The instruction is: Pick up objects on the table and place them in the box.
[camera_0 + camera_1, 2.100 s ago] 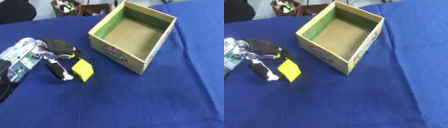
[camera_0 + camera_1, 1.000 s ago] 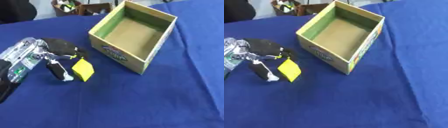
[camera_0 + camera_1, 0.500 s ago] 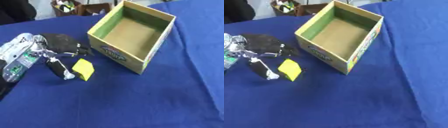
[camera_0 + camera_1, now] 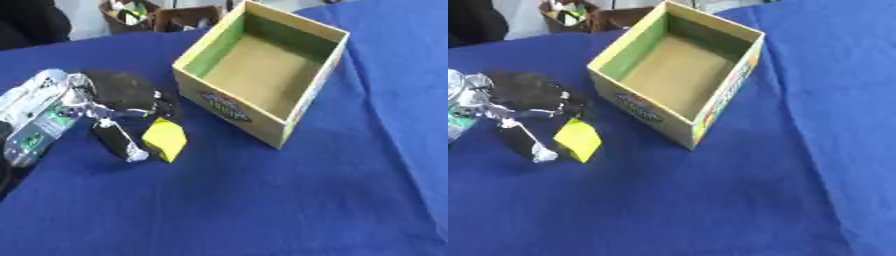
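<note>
At the left of the blue-covered counter (image 4: 289, 200), the robot's left robot hand (image 4: 122, 97) reached in from the edge, its silver forearm (image 4: 39, 120) showing a green circuit board. The black robot hand hung over a small yellow block (image 4: 164, 139), with a finger (image 4: 118, 142) pointing down just left of the block and the other fingers curled above it. Whether the fingers actually pinched the block could not be made out; the block stood tilted, close against them, on or just above the cloth. To the right, near the block but apart from it, sat an open cardboard box (image 4: 229, 107) with green inner walls, a brown floor and a printed label on its near side. The box held nothing. Behind it, at the far edge, stood a dark container (image 4: 166, 15) of mixed items.
</note>
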Available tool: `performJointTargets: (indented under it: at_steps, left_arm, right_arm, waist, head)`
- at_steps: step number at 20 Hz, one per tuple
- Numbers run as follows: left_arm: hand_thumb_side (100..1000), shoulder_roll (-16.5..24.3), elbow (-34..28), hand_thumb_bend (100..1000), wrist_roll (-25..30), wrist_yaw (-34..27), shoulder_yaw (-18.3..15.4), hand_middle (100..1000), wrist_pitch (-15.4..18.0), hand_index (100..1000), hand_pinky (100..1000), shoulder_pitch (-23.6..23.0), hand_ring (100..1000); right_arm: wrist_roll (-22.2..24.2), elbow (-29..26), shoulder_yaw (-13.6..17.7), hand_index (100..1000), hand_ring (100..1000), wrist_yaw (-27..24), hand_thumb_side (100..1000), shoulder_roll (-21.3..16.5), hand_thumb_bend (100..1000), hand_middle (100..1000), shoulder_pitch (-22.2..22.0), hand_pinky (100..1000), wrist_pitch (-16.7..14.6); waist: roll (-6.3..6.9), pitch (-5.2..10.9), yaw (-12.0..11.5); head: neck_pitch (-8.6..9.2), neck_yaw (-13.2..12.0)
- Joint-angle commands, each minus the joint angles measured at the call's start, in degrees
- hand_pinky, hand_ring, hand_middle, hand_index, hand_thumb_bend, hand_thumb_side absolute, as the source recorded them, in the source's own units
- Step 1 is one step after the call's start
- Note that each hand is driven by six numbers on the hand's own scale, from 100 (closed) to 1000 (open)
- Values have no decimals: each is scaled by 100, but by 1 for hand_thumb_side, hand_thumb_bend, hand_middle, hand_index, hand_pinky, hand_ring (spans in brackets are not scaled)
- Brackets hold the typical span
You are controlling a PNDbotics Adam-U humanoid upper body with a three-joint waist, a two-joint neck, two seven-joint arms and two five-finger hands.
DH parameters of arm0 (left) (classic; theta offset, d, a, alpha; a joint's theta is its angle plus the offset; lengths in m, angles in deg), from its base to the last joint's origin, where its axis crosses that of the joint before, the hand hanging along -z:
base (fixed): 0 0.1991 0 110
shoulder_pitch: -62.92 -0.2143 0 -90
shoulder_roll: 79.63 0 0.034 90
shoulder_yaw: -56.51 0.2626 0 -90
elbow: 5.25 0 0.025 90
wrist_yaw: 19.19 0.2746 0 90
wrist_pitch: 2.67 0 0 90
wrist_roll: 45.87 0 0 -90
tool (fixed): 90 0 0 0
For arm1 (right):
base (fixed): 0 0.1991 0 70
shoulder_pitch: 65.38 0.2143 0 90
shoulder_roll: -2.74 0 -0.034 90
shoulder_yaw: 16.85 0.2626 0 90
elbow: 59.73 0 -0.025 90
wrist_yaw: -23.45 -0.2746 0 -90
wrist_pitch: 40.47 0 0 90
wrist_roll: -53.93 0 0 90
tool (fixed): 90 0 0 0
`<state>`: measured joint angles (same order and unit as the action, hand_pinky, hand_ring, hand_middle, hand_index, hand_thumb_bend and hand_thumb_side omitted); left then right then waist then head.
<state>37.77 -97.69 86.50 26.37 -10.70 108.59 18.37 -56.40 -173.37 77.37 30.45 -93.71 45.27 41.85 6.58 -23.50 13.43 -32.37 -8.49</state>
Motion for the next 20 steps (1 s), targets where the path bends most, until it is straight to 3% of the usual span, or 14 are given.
performJointTargets:
  at_steps: [1,6,8,9,11,15,16,18,20]
  left_arm:
    - [542,151,101,239,960,56,10,815,983,925,648,77,801]
    - [543,46,341,228,960,-23,31,777,962,900,613,104,773]
    - [527,16,401,199,960,-76,12,710,947,835,564,116,727]
    - [500,4,413,130,960,-99,-8,613,929,752,484,120,646]
    - [430,-15,410,100,960,-155,-58,516,858,622,381,135,568]
    - [380,-56,328,100,960,-419,-165,488,621,532,330,152,540]
    - [385,-64,289,100,960,-484,-214,459,557,483,264,170,499]
    - [440,-65,200,100,959,-591,-306,464,425,488,239,188,490]
    - [440,-53,137,100,959,-652,-335,464,322,488,239,184,490]
  right_arm:
    - [-22,-94,54,764,637,-4,593,-62,100,610,41,520,0]
    - [-36,-94,65,764,636,3,595,-48,100,609,47,521,12]
    - [-53,-94,74,764,636,5,594,-45,100,609,45,522,17]
    - [-61,-94,78,764,636,5,594,-45,100,609,44,522,19]
    - [-77,-94,85,763,636,4,594,-46,100,608,42,522,19]
    - [-99,-94,92,762,635,-18,594,-40,100,607,35,522,39]
    - [-104,-94,96,761,635,-22,593,-38,100,606,30,522,43]
    - [-116,-94,105,761,635,-27,593,-38,100,606,20,522,51]
    - [-124,-94,108,761,635,-31,593,-39,100,606,16,522,54]
  waist:
    - [-24,124,10]
    - [-23,111,30]
    - [-27,108,40]
    - [-29,108,43]
    - [-29,113,46]
    - [-33,131,48]
    - [-38,140,47]
    - [-45,157,48]
    - [-48,164,51]
  head:
    - [72,-18]
    - [72,-25]
    - [73,-25]
    - [70,-26]
    - [70,-28]
    - [75,-24]
    - [74,-20]
    - [75,-16]
    - [75,-16]
